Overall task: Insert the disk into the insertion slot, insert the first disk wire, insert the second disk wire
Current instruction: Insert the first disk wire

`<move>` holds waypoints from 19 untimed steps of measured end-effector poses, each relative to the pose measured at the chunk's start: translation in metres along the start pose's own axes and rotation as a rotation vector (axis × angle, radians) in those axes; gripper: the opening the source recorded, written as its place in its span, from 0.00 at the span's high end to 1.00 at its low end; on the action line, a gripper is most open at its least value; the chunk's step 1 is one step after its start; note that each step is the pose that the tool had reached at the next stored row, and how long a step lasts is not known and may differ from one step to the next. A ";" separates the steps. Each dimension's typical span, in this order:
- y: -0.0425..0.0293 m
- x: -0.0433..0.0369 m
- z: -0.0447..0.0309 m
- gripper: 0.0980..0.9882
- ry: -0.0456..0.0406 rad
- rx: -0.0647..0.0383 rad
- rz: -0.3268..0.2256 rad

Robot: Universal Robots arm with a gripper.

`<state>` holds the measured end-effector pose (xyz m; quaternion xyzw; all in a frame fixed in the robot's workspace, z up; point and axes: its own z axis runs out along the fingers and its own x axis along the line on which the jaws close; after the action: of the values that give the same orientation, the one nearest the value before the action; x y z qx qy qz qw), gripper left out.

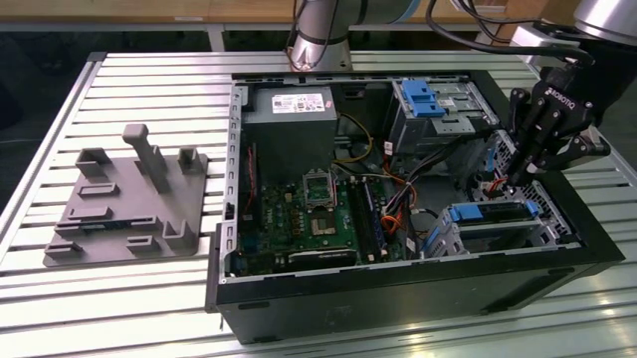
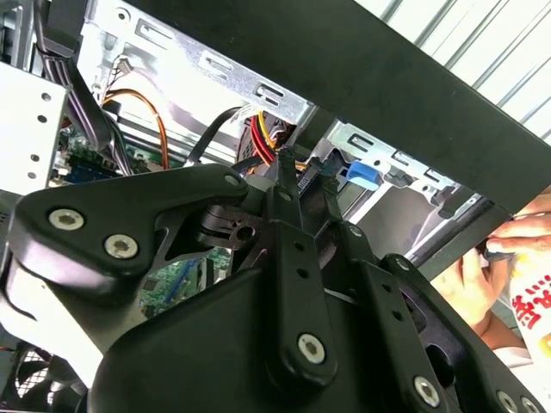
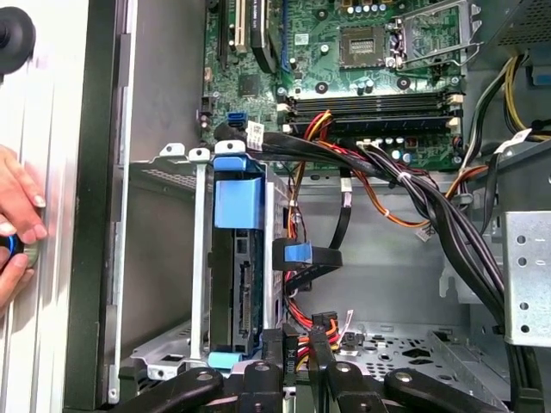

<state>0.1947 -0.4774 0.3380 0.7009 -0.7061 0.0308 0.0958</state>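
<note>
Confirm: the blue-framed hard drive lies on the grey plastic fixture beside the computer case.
Wrong. The blue-framed silver-grey hard drive sits inside the small perforated sheet-metal drive cage, as the first wrist view shows.

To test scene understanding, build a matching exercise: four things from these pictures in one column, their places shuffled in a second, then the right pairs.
1. the disk
2. the power-supply box
3. the grey fixture plate
4. the hand

A. on the slatted table, outside the case
B. at the cables beside the insertion slot
C. seated in the insertion slot
D. in the case, near the arm's base

Pairs: 1-C, 2-D, 3-A, 4-B
</note>
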 end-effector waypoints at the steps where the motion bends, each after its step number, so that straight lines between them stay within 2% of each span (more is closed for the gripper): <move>1: 0.0000 0.0000 0.0000 0.81 0.0003 0.000 -0.001; 7: 0.0000 -0.0004 -0.0001 0.81 0.0102 0.000 -0.001; 8: 0.0000 -0.0006 -0.0002 0.83 0.0123 0.000 -0.001; 9: 0.0000 -0.0009 -0.0003 0.90 0.0145 0.000 -0.001; 11: 0.0000 -0.0015 -0.0002 0.93 0.0188 0.000 -0.001; 15: 0.0000 -0.0021 0.0000 0.93 0.0298 0.000 0.000; 18: 0.0019 -0.0021 0.0000 0.93 0.0459 0.001 0.001; 19: 0.0032 -0.0021 0.0002 0.93 0.0474 0.000 0.001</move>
<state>0.1914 -0.4753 0.3377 0.6995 -0.7041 0.0476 0.1124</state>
